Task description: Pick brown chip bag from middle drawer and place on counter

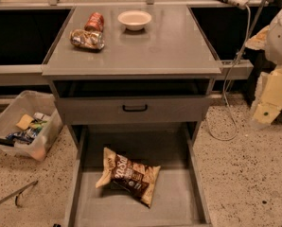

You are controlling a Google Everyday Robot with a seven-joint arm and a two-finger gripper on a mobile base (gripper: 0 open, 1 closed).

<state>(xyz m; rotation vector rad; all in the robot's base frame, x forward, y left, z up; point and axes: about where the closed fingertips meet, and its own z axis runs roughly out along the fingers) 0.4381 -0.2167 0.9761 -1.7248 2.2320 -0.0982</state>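
The brown chip bag (129, 175) is seen lying crumpled on the floor of the pulled-out middle drawer (179, 197), at 6 o'clock in the view, slightly toward the drawer's 9 o'clock wall but apart from it. The claw (269, 98) is held at 3 o'clock, well apart from the cabinet. It is fully open.

The bag is judged light, soft and crinkly, with a slick film that may slide. A pinch on a raised cream edge or corner is advised rather than on the puffed centre, where the contents could be crushed.

Room is bounded by the low drawer walls and by the closed drawer front (135, 109) overhanging at 12 o'clock of the bag, so a lift straight up and outward is called for before the desk (164, 46) rim is cleared. On the desk, two crushed cans (87, 39) at 10 o'clock and a bowl (135, 19) at 12 o'clock are to be avoided. Its 3 to 6 o'clock part is bare.
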